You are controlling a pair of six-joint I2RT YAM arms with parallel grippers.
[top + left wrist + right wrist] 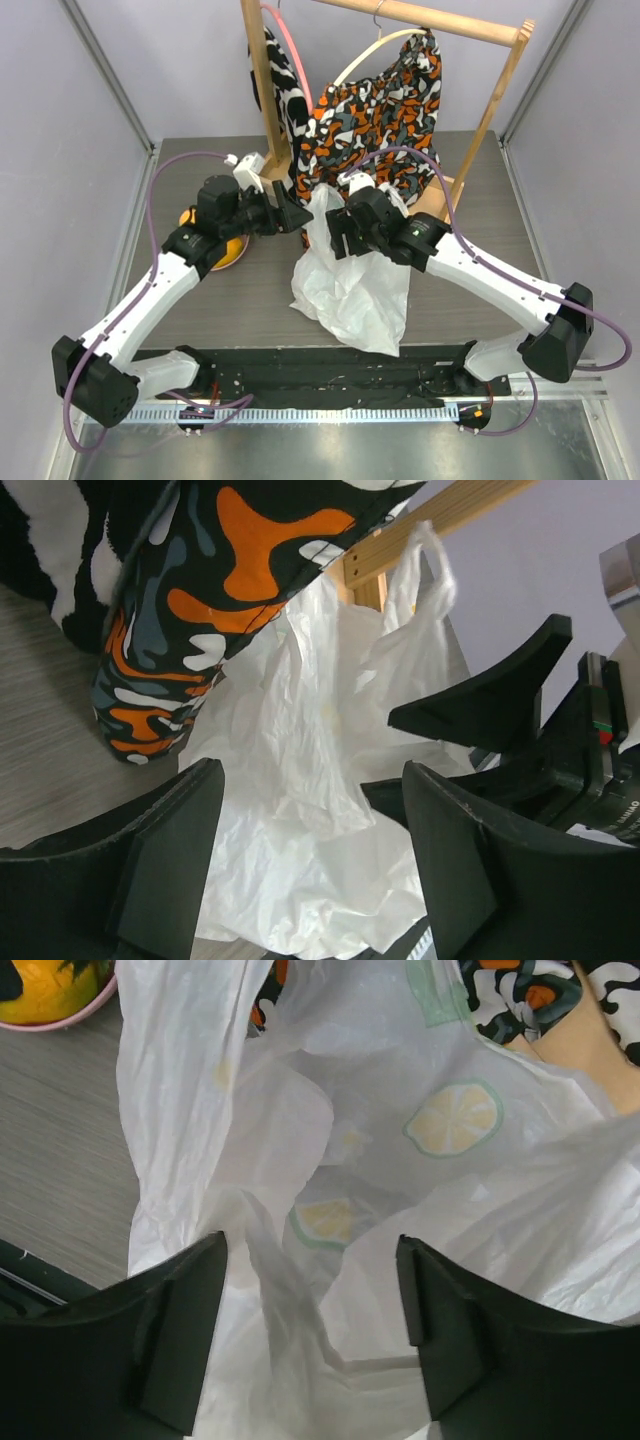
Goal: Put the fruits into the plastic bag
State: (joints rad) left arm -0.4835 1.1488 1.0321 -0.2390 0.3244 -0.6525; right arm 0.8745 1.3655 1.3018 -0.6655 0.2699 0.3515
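My left arm [150, 290] rises from its base at the near left corner of the grey wood-grain worktop [250, 290]. It reaches diagonally inward and away from me, elbow bent, wrist turned to the right. Under its forearm sits the round pink plate [75, 1018], mostly hidden from above. A yellow-orange fruit [40, 985] lies on the plate, and another orange fruit [187, 218] peeks out at the arm's far side. How many fruits are there in all I cannot tell. Those I see are left of the bag and apart from it.

My left end effector [312, 800] hangs by the foot of the light wooden hanging rack [262, 90]. Its two black fingers are spread wide and grip nothing. It points at the large crinkly translucent white plastic bag [350, 290], whose film lies just ahead of the fingertips.

The bag slumps at the middle of the worktop with its upper part drawn up between my two end effectors. It carries pale lemon-slice prints. Behind it the orange-black-white patterned cloth [385, 110] hangs from the rack.

My right end effector [310, 1260] faces the left one across the bag's top, its fingers also wide apart. A fold of the film runs up between them, but they are not closed on it. My right arm [490, 275] stretches in from the near right corner, its long forearm high over the worktop.
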